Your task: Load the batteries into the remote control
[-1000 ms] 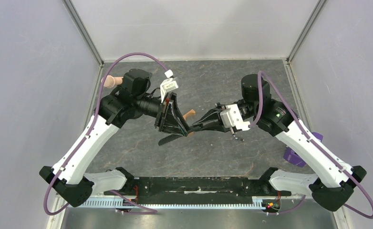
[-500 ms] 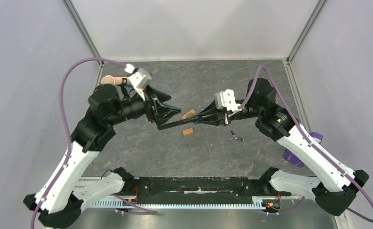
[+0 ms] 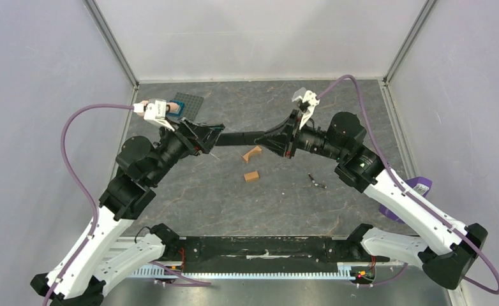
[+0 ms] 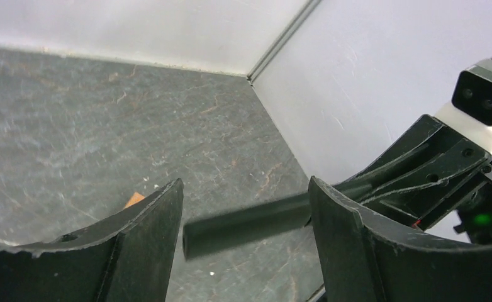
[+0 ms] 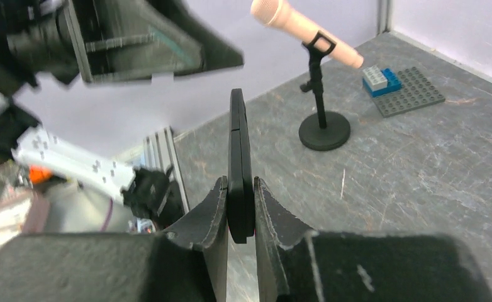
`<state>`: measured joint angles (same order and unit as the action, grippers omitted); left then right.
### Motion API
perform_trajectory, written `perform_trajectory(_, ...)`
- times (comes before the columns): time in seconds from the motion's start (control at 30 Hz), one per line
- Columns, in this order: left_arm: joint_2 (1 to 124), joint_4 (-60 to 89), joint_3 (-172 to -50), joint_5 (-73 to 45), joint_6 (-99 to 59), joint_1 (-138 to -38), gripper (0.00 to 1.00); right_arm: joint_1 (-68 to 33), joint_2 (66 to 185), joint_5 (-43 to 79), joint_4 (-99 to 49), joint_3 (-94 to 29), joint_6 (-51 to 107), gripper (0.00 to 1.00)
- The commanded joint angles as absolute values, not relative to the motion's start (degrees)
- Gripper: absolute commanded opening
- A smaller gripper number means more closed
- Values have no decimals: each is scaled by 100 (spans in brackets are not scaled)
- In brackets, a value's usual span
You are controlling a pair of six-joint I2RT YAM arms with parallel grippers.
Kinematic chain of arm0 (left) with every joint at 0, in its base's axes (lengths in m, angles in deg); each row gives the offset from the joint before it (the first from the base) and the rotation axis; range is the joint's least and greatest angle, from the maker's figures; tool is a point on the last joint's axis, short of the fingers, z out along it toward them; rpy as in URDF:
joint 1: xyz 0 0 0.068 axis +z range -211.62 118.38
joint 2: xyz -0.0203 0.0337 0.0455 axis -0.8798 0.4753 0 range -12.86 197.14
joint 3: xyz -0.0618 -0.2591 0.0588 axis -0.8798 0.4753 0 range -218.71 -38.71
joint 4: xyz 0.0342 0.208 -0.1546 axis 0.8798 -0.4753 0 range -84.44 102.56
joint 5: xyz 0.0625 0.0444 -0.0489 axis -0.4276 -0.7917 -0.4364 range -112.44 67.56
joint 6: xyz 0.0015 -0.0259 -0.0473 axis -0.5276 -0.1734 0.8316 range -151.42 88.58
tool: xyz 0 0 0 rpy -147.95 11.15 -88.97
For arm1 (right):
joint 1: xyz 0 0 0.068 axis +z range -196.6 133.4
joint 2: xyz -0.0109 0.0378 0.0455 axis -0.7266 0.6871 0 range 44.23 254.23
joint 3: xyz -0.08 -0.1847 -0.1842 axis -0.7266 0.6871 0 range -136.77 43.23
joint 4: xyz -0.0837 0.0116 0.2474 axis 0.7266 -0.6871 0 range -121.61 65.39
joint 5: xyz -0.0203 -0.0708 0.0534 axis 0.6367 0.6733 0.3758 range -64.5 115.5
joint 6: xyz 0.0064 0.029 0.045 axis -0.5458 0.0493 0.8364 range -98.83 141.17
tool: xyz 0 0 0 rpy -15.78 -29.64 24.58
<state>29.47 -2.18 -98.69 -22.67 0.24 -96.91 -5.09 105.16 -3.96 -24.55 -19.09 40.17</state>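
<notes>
The remote control (image 3: 247, 136), a slim black bar, is held level above the table with my right gripper (image 3: 270, 137) shut on one end. In the right wrist view the fingers (image 5: 213, 207) pinch the remote control (image 5: 238, 151) on both flat sides. My left gripper (image 3: 216, 137) is open at the remote's free end. In the left wrist view that end (image 4: 243, 226) floats between the spread fingers (image 4: 162, 214) without touching either. A small dark slim piece (image 3: 316, 181) lies on the table; I cannot tell whether it is a battery.
Two orange blocks (image 3: 253, 153) (image 3: 252, 176) lie on the grey mat under the remote. A toy microphone on a stand (image 5: 319, 82) and a grey studded plate (image 5: 413, 94) with a blue brick (image 5: 385, 80) sit at the back left. A purple object (image 3: 416, 191) is at the right edge.
My left gripper has opened wide, let go of the remote and drawn back to the left. The right gripper has carried the remote toward the back, still shut on it.
</notes>
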Motion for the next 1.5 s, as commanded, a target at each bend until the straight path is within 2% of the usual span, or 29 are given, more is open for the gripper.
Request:
perform_trajectory(0.0,2696,110,-9551,-3303,1470,-9696,78,-494,10605,668,-1206,-1913,5540,0)
perform_trajectory(0.2,2583,549,-9262,-3641,2285,-9697,79,-500,10668,1452,-689,-1738,6628,0)
perform_trajectory(0.47,3175,3077,-8705,-2288,2145,-9703,79,-493,10870,992,335,-1422,8209,0)
perform_trajectory(0.63,3498,3350,-8657,-2091,2203,-9705,79,-486,10804,1040,719,-1208,8739,0)
perform_trajectory(0.8,3529,3748,-8463,-2415,2257,-9709,79,-487,10879,877,708,-1150,8932,0)
perform_trajectory(0.83,3539,3839,-8438,-2459,2218,-9707,74,-492,10893,874,691,-1088,8987,0)
perform_trajectory(1.0,3617,3769,-8376,-2428,2045,-9710,21,-488,10983,892,775,-679,9228,0)
perform_trajectory(1.07,3584,3558,-8304,-2567,1933,-9711,4,-495,11057,802,852,-593,9174,0)
perform_trajectory(1.2,3480,3168,-8248,-2792,1518,-9703,2,-497,11163,738,791,-391,8993,1)
perform_trajectory(1.37,3515,2857,-8399,-2984,1132,-9712,2,-559,11117,784,784,190,8885,13)
perform_trajectory(1.47,3621,2831,-8483,-3068,1043,-9700,2,-641,11064,794,888,595,8843,15)
